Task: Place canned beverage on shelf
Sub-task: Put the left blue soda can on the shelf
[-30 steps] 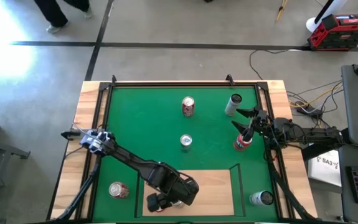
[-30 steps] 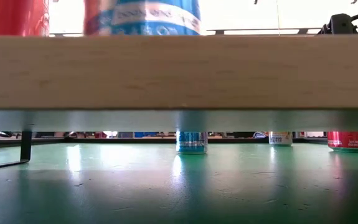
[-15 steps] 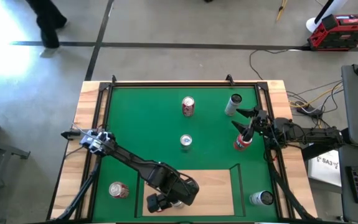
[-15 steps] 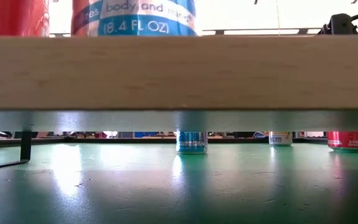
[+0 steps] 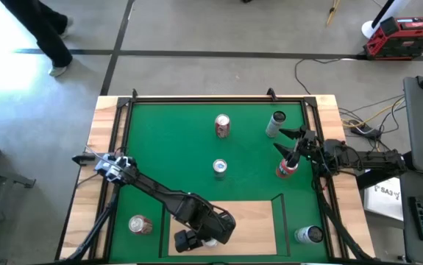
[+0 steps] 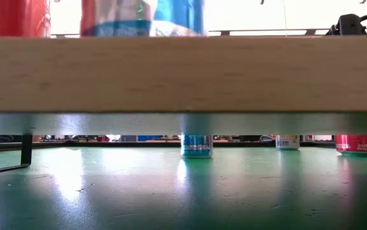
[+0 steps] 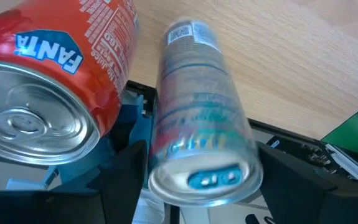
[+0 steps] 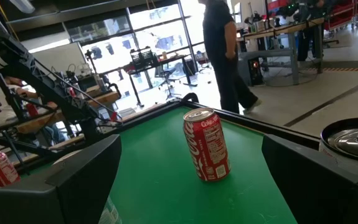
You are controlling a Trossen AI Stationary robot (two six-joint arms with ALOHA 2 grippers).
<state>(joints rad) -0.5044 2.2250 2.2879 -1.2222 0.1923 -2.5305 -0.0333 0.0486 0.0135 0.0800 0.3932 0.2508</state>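
My left gripper is over the pale wood shelf near its left end, part open around a slim blue-and-silver can. The can stands upright above the shelf's front edge in the low view and looks blurred. The board hides its base. An orange Fanta can stands close beside it, also seen in the low view. My arm hides one can and part of the other in the high view. My right gripper waits open and empty at the mat's right side, next to a red can. My left gripper has the slim can between its two fingers, one against each side of its wall. The fingers come from above and lie along the can, whose top end faces my wrist camera. The can is upright over the board.
On the green mat stand a red can, a silver can, a blue-topped can, a white can and a red can left of the shelf. A black rail edges the board. A person walks beyond the table's far left.
My left arm has stayed almost still over the shelf. The slim can has moved between the fingers. In the low view a different part of its print faces the camera in each frame, its edges shift sideways, and it is blurred now.
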